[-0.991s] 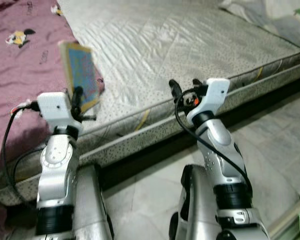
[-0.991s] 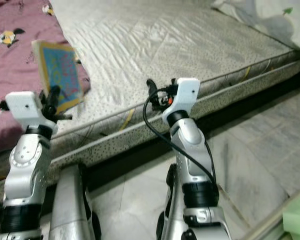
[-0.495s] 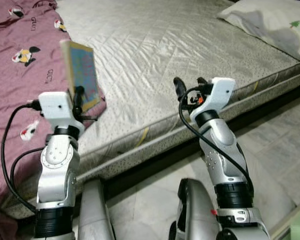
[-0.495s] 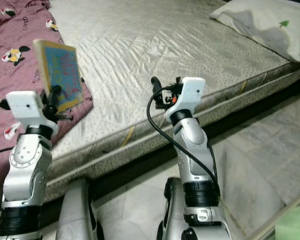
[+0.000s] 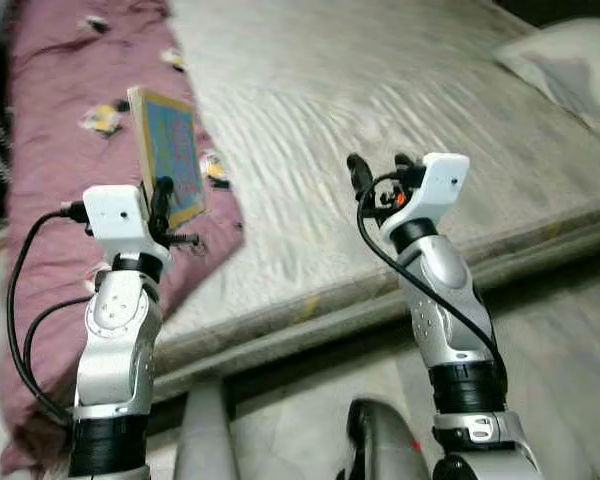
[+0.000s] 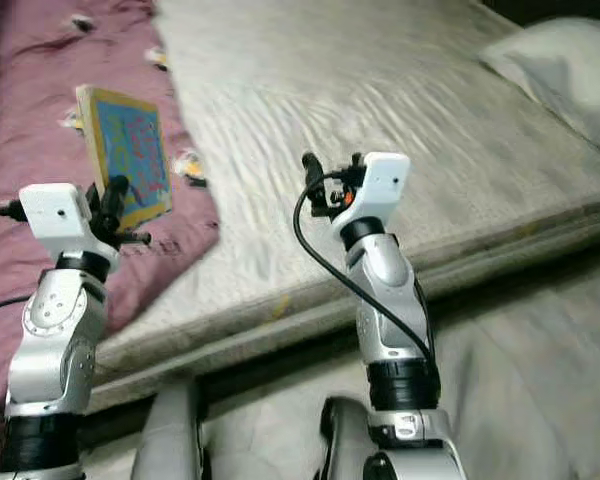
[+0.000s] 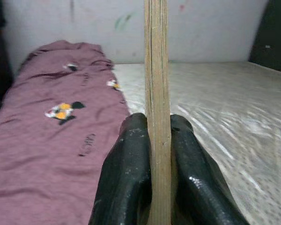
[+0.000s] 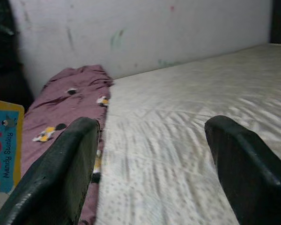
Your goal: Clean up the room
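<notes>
Book (image 5: pixel 170 150) clamped upright in left hand (image 7: pixel 158 140) above bed (image 5: pixel 380 90); right hand (image 8: pixel 150 164) spread, empty. Advise steady carriage, firm grip.

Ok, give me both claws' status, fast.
Left claw: shut on the book, held upright above the bed edge.
Right claw: open, holding nothing, raised over the mattress.

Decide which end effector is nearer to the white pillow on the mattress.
Right. The right end effector hangs open over the mattress edge on the side of the pillow; the left end effector, holding the book, is farther off, above the maroon blanket.
</notes>
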Tool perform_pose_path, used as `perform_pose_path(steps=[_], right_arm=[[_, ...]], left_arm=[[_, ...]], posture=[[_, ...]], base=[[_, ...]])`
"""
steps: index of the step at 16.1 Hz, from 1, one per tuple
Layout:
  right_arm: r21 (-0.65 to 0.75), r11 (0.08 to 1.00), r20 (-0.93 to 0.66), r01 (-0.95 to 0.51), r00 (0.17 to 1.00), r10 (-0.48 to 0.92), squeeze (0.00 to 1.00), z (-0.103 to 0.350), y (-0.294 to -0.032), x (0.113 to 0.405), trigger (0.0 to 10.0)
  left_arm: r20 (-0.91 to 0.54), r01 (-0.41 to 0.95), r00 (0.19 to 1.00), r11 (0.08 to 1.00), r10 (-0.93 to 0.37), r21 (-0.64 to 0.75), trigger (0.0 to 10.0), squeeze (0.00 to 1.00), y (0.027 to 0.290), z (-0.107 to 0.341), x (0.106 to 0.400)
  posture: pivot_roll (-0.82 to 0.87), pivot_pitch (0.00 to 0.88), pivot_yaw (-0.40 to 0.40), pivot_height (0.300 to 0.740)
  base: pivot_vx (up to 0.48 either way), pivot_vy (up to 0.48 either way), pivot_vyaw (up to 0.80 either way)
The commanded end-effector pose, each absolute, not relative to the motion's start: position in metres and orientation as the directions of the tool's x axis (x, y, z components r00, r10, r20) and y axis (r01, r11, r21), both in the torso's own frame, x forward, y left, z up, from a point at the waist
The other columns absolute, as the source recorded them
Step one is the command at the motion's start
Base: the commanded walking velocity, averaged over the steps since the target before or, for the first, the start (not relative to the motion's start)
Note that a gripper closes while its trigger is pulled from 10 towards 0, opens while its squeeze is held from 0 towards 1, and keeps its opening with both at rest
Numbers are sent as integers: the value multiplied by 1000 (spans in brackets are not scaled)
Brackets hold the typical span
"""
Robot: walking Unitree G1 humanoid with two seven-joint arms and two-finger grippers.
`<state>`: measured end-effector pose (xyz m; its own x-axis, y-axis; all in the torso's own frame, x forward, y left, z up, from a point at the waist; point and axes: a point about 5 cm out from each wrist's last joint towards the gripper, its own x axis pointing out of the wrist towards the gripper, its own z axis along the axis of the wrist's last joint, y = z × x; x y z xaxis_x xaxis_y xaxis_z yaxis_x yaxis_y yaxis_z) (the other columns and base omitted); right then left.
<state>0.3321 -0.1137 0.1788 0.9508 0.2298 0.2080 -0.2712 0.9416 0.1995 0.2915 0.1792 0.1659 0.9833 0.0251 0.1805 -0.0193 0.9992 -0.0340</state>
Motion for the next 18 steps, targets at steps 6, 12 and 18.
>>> perform_pose_path(steps=[6, 12, 18], right_arm=[[186, 945, 231, -271, 946, 226, 0, 186, -113, 337, 10000], [169, 950, 230, -262, 948, 221, 0, 187, -113, 338, 10000], [94, 981, 149, -168, 977, 153, 0, 164, -119, 332, 10000]], left_arm=[[187, -9, 982, 1000, 9, 1, 10000, 0, 174, 167, 290], [168, 1, 986, 999, -7, 38, 10000, 0, 162, 164, 289], [136, -59, 989, 998, 56, 23, 10000, 0, 165, 150, 276]], posture=[[8, 0, -15, 740], [17, 0, -13, 740], [24, 0, -32, 740]], base=[[0, 0, 0], [0, 0, 0], [0, 0, 0]])
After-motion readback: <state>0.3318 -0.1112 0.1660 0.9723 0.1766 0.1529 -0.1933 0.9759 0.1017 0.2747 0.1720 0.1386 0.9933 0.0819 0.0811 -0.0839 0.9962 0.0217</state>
